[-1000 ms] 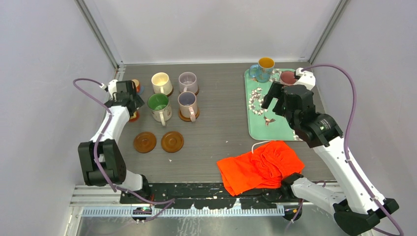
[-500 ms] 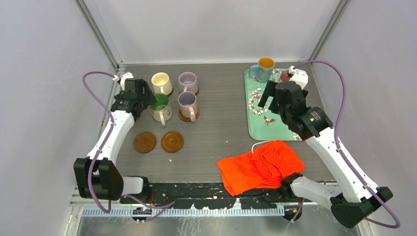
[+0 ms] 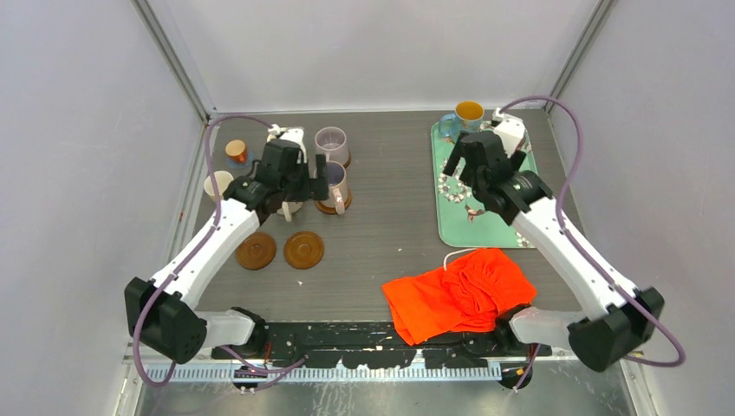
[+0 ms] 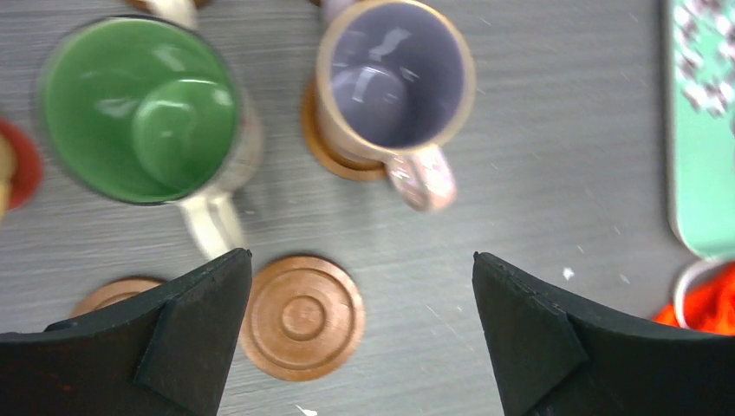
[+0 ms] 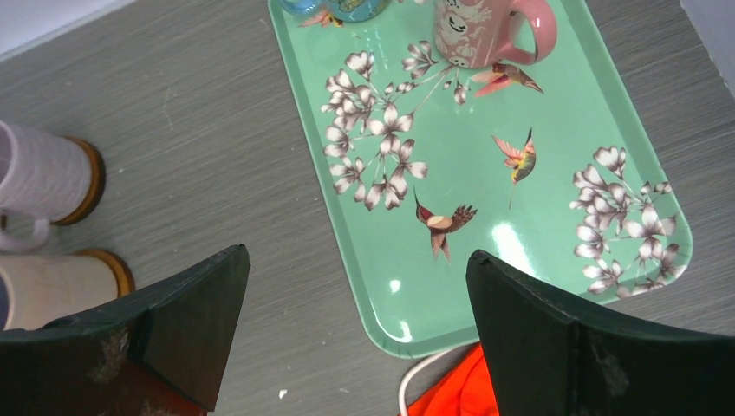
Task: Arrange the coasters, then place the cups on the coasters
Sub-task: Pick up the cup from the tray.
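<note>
Swung inward from the left edge, our left fingers (image 4: 199, 329) hang open above the green-lined cream mug (image 4: 143, 108) and a bare round grooved wooden coaster (image 4: 302, 317); our right fingers (image 5: 537, 338) gape over the teal floral tray (image 5: 555, 260).

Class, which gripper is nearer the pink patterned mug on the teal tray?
Right. The right gripper hovers above the teal tray near the pink mug; the left gripper is across the table.

The left gripper (image 4: 360, 277) is hanging wide open, gripping nothing. Far left, a green mug (image 4: 139, 108) is sitting; right of it a lilac mug (image 4: 394, 74) is standing on a coaster (image 4: 329, 162). A bare coaster (image 4: 302, 316) is lying nearer.
</note>
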You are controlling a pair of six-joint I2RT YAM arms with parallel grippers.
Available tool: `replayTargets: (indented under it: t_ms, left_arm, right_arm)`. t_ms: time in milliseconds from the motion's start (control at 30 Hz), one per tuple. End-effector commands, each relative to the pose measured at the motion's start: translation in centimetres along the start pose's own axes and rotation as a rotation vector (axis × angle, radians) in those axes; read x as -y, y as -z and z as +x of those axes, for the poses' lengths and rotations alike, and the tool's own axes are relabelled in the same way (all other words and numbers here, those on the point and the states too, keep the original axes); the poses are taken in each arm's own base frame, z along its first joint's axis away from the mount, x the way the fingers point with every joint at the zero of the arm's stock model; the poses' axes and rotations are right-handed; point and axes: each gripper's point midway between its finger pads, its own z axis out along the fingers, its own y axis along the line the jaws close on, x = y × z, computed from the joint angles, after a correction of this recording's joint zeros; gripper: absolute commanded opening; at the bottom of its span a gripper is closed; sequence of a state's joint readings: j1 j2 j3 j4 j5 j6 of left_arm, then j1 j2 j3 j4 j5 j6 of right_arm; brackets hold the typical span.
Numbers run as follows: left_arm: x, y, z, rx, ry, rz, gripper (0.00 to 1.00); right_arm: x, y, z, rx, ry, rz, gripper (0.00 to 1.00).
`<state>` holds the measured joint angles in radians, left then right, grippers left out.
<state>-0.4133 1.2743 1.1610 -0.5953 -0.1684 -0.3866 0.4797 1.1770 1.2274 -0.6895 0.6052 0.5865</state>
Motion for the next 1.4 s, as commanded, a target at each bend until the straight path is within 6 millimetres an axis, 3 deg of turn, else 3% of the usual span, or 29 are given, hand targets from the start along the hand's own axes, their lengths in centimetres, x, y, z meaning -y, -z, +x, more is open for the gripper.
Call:
replayTargets:
  t_ms: [0, 100, 233, 600, 1133, 1367]
  left_arm:
    - [5.4, 2.9, 0.1, -0.005, -0.097, 0.214, 1.00]
    - [7.3, 3.9, 1.1, -0.018, -0.132, 0.285, 1.00]
    - [8.2, 5.0, 1.0, 0.001, -0.152, 0.333, 1.00]
    - [8.7, 6.1, 0.6, 0.041, -0.170, 0.385, 1.00]
    - [8.7, 5.7, 1.2, 0.030, -0.186, 0.391, 1.00]
    - [8.7, 5.3, 1.6, 0.016, -0.191, 0.389, 1.00]
  right_arm:
    - [-1.7, -2.9, -2.4, 0.043, -0.048, 0.024, 1.00]
    - [-2.6, -5.8, -2.7, 0.031, -0.069, 0.021, 1.00]
    - [-3.0, -10.8, -3.4, 0.004, -0.110, 0.064, 1.00]
    - [-3.8, -21.0, -8.4, 0.090, -0.096, 0.201, 1.00]
    - [-3.3, -31.2, -13.0, 0.213, -0.001, 0.229, 1.00]
    - [-4.3, -35.1, -12.6, 0.200, 0.002, 0.093, 1.00]
